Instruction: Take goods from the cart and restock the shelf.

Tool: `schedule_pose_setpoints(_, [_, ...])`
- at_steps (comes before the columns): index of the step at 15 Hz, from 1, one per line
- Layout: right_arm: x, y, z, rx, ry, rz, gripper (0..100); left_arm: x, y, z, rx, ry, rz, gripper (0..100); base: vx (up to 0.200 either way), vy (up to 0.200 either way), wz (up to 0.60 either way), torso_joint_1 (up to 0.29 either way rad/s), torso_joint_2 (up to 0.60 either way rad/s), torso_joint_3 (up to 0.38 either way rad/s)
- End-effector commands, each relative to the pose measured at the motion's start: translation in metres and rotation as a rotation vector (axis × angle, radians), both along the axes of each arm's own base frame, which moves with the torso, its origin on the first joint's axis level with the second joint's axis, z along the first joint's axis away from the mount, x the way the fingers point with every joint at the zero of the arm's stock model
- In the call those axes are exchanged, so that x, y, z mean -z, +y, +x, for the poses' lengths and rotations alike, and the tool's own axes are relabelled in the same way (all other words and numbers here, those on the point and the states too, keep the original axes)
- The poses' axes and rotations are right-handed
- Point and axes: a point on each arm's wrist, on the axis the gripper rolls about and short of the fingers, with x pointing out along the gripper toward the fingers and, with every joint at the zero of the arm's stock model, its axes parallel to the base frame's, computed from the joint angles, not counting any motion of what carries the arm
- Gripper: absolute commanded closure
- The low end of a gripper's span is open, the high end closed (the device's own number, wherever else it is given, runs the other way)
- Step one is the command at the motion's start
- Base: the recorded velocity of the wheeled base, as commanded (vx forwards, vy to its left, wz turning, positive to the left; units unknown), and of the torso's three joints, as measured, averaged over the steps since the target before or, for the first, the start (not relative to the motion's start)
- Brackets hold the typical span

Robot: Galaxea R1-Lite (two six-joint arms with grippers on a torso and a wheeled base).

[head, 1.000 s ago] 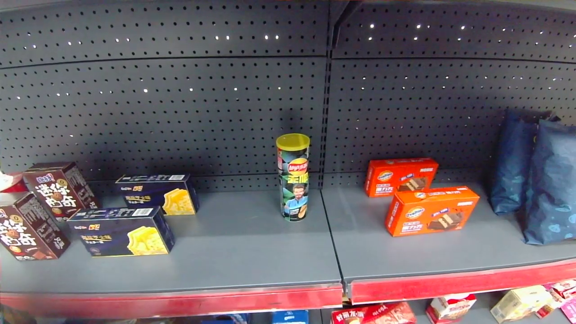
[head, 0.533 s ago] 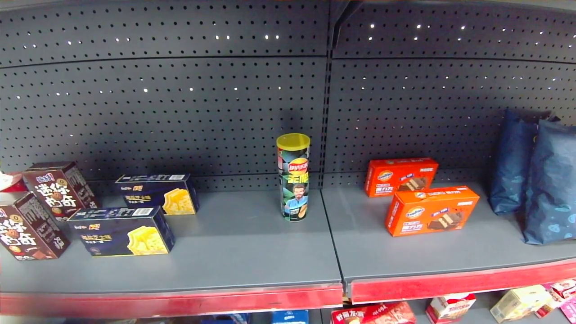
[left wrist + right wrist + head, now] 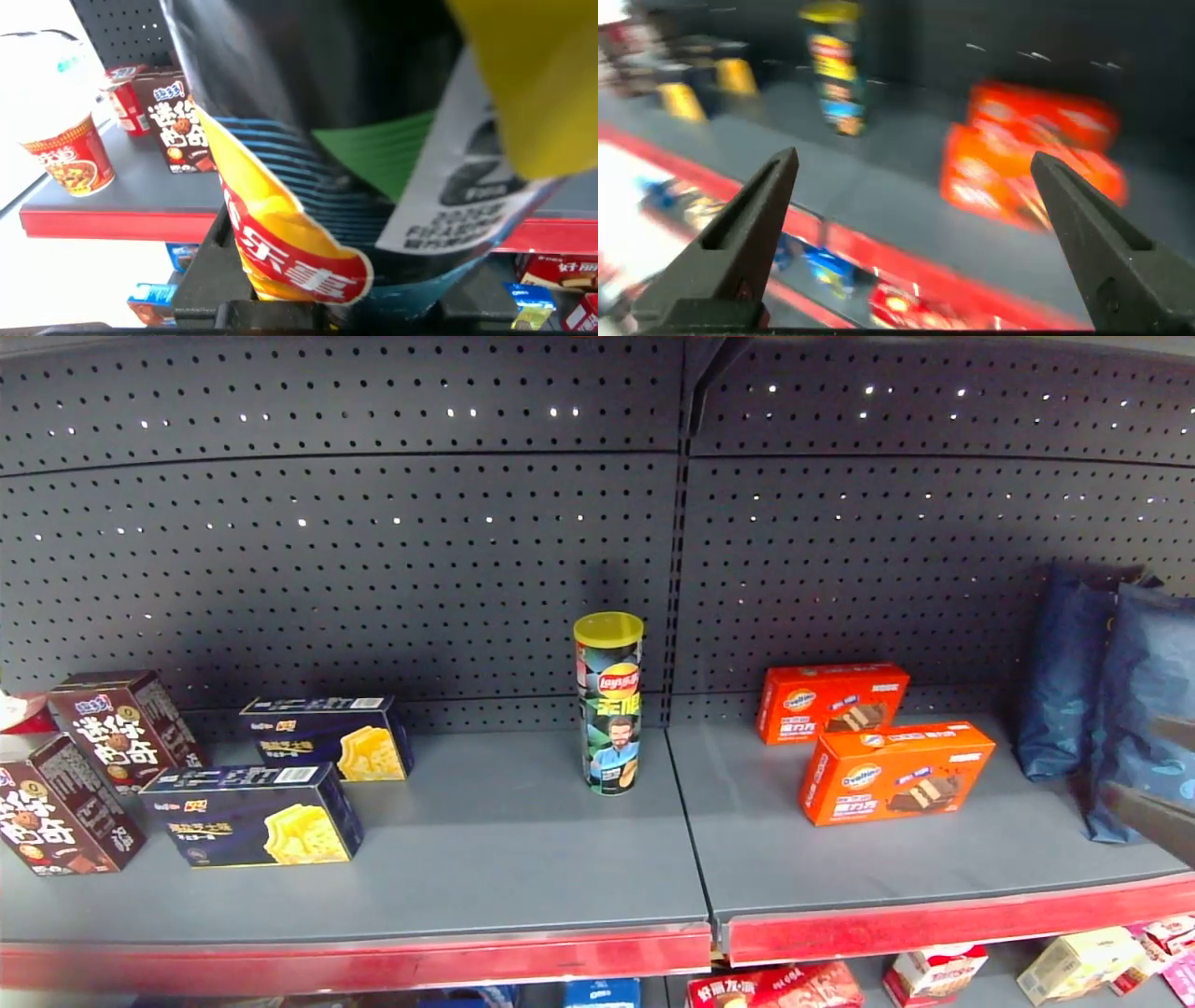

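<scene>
Head view: on the grey shelf a yellow-lidded chips can stands upright, with two orange boxes near it. Left wrist view: the left gripper clamps a dark chips bag before the shelf. Right wrist view: the right gripper, jaws wide, faces the chips can and the orange boxes.

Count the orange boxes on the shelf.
2. One orange box lies at the back by the pegboard wall; the other orange box lies just in front, nearer the shelf edge. None appears hidden.

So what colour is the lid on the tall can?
The round plastic lid is yellow; clearest in head view.
</scene>
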Motion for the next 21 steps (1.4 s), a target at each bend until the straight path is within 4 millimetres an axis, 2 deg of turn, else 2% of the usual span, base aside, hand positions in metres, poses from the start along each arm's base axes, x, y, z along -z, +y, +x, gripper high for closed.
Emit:
schedule_pose_setpoints(1, [0.003, 0.038, 0.075, -0.136, 0.067, -0.091, 0, 0.000, 0.000, -0.004, 0.001, -0.022, -0.002, 100, 0.000, 0.000, 0.00, 0.000, 0.00, 0.000])
schedule_pose_setpoints(2, [0.009, 0.042, 0.091, -0.180, 0.072, -0.108, 0, 0.000, 0.000, -0.004, 0.001, -0.024, -0.002, 100, 0.000, 0.000, 0.00, 0.000, 0.00, 0.000])
schedule_pose_setpoints(3, [0.016, 0.049, 0.122, -0.221, 0.062, -0.145, 0, 0.000, 0.000, -0.004, 0.001, -0.024, -0.002, 100, 0.000, 0.000, 0.00, 0.000, 0.00, 0.000])
schedule_pose_setpoints(4, [0.018, 0.052, 0.130, -0.240, 0.053, -0.156, 0, 0.000, 0.000, -0.004, 0.001, -0.025, -0.002, 100, 0.000, 0.000, 0.00, 0.000, 0.00, 0.000])
schedule_pose_setpoints(5, [0.019, 0.060, 0.151, -0.293, 0.040, -0.170, 0, 0.002, 0.000, -0.004, 0.003, -0.025, -0.002, 100, 0.000, 0.000, 0.00, 0.000, 0.00, 0.000])
schedule_pose_setpoints(7, [0.019, 0.070, 0.168, -0.344, 0.040, -0.166, 0, 0.004, 0.000, -0.006, 0.004, -0.021, -0.001, 100, 0.000, 0.000, 0.00, 0.000, 0.00, 0.000])
schedule_pose_setpoints(9, [0.022, 0.084, 0.180, -0.396, 0.044, -0.167, 0, 0.011, 0.001, -0.010, 0.009, -0.004, -0.001, 100, 0.000, 0.000, 0.00, 0.000, 0.00, 0.000])
schedule_pose_setpoints(12, [0.028, 0.102, 0.186, -0.445, 0.057, -0.203, 0, 0.017, 0.001, -0.015, 0.011, 0.011, -0.010, 100, 0.000, 0.000, 0.00, 0.000, 0.00, 0.000])
schedule_pose_setpoints(15, [0.040, 0.112, 0.200, -0.461, 0.078, -0.216, 0, 0.019, 0.001, -0.014, 0.011, 0.019, -0.010, 100, 0.000, 0.000, 0.00, 0.000, 0.00, 0.000])
schedule_pose_setpoints(21, [0.048, 0.133, 0.225, -0.468, 0.077, -0.214, 0, 0.022, 0.001, -0.013, 0.008, 0.030, -0.010, 100, 0.000, 0.000, 0.00, 0.000, 0.00, 0.000])
